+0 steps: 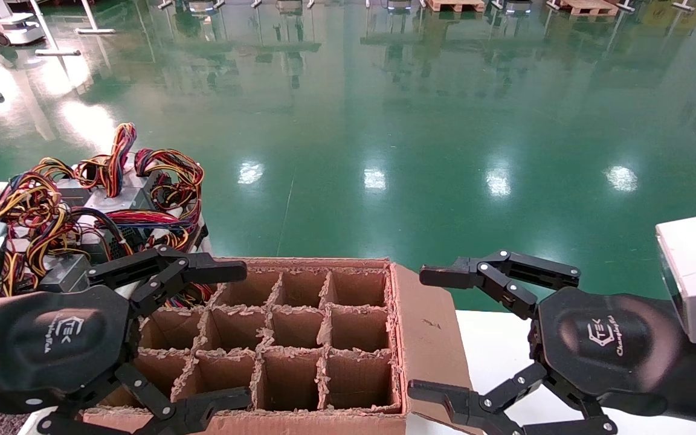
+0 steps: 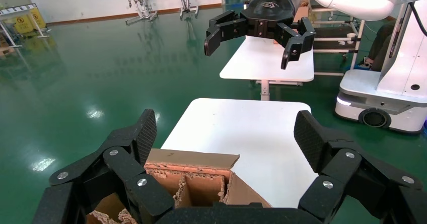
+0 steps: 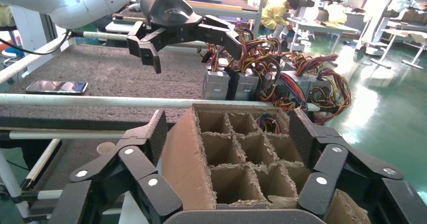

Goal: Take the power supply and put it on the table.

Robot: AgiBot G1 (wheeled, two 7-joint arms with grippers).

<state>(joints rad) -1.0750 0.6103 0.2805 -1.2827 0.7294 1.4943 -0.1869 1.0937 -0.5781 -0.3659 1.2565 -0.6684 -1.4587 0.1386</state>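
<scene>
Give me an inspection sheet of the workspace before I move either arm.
Surface: white table under the right arm, bare where visible.
Job's things: power supplies stacked at left beyond the box, none held.
Clutter: cardboard box with divider cells; phone on the grey mat.
Grippers: left claw open over the box's left edge; right claw open above the table.
Cables: coloured bundles on the supplies.
Surroundings: green floor, other robots.

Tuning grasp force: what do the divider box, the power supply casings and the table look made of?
Divider box: brown corrugated cardboard, matte, with frayed, fuzzy cell edges. Power supply casings: likely grey sheet metal, dull finish, with plastic-sheathed coloured wires. Table: smooth white top, probably laminate; material uncertain.
</scene>
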